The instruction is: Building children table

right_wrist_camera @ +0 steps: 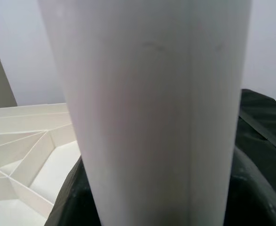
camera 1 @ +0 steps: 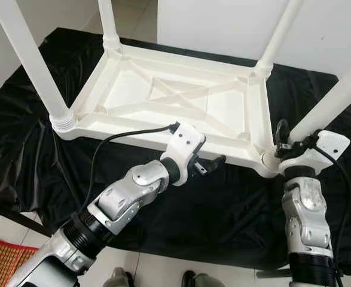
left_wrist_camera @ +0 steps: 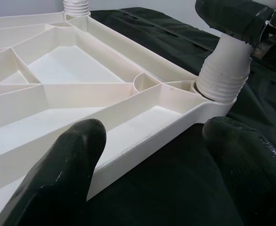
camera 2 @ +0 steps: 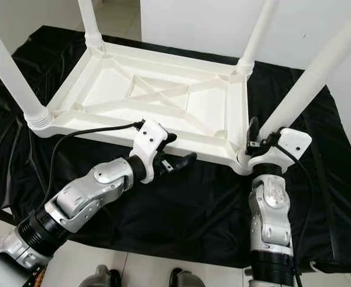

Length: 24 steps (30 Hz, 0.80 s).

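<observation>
Left eye view shows you an upturned white plastic table (camera 1: 181, 98) on black cloth (camera 1: 223, 203); right claw (camera 1: 292, 140) clamps its near leg (camera 1: 333, 98), left claw (camera 1: 208, 164) spread apart.

A crumpled black cloth (camera 1: 223, 209) covers a work table on pale floor tiles (camera 1: 163, 269) beside white walls (camera 1: 223, 24).

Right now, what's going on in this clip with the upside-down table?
A white plastic children's table lies upside down on a black cloth, all four white legs standing in its corner sockets. The right gripper is closed around the near right leg just above its socket, apparently screwing it in or checking it. The left gripper hangs open at the table's near edge, touching nothing.
</observation>
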{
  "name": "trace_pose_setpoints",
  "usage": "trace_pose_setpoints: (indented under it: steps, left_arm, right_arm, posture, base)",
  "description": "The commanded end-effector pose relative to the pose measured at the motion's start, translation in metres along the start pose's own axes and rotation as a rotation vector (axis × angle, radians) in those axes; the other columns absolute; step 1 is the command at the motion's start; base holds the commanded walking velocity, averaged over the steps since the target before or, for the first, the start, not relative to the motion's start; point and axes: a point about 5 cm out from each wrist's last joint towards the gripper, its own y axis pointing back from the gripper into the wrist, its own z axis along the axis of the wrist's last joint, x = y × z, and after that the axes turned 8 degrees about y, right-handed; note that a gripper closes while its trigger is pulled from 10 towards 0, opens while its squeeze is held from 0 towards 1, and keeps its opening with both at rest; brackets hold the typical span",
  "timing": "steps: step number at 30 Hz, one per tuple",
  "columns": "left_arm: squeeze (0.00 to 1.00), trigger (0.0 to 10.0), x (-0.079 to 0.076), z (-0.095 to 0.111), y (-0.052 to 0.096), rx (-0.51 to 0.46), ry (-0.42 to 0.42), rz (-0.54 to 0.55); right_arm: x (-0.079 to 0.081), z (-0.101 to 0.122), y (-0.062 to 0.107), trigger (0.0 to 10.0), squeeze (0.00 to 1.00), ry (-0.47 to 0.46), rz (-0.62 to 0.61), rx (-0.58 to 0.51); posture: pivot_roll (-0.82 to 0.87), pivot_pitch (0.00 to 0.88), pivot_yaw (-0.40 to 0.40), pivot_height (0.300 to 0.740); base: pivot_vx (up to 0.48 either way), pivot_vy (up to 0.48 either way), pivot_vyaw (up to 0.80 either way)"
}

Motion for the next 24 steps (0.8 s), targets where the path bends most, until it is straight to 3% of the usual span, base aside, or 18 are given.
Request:
trace_pose_setpoints:
  steps: [1, 5, 9, 10, 17, 24]
  left_arm:
    - [0.0, 10.0, -0.012, -0.002, 0.001, 0.037, -0.008, -0.265]
    - [0.0, 10.0, -0.013, -0.002, 0.001, 0.035, -0.007, -0.264]
    - [0.0, 10.0, -0.013, -0.002, 0.001, 0.034, -0.004, -0.262]
    - [0.0, 10.0, -0.013, -0.002, 0.001, 0.033, -0.004, -0.262]
    - [0.0, 10.0, -0.013, -0.002, 0.0, 0.032, -0.003, -0.262]
    - [0.0, 10.0, -0.013, -0.002, 0.001, 0.031, -0.002, -0.257]
  right_arm:
    - [0.006, -0.047, 0.024, 10.0, 0.0, -0.027, 0.03, 0.224]
    - [0.006, -0.05, 0.024, 10.0, 0.0, -0.008, 0.025, 0.231]
    - [0.007, -0.062, 0.024, 10.0, 0.0, -0.082, -0.014, 0.304]
    - [0.007, -0.063, 0.023, 10.0, 0.0, -0.054, -0.008, 0.306]
    - [0.005, -0.065, 0.016, 10.0, 0.0, -0.081, -0.033, 0.298]
    - [0.008, -0.06, 0.003, 10.0, 0.0, -0.05, -0.004, 0.258]
  posture:
    - [0.03, 0.171, 0.0, 0.74]
    - [0.03, 0.171, 0.0, 0.74]
    - [0.03, 0.164, -0.006, 0.74]
    - [0.03, 0.164, -0.006, 0.74]
    - [0.03, 0.164, -0.006, 0.74]
    - [0.03, 0.172, -0.006, 0.74]
  base:
    - [0.0, 0.0, 0.0]
    - [0.0, 0.0, 0.0]
    - [0.0, 0.0, 0.0]
    - [0.0, 0.0, 0.0]
    - [0.0, 0.0, 0.0]
    - [0.0, 0.0, 0.0]
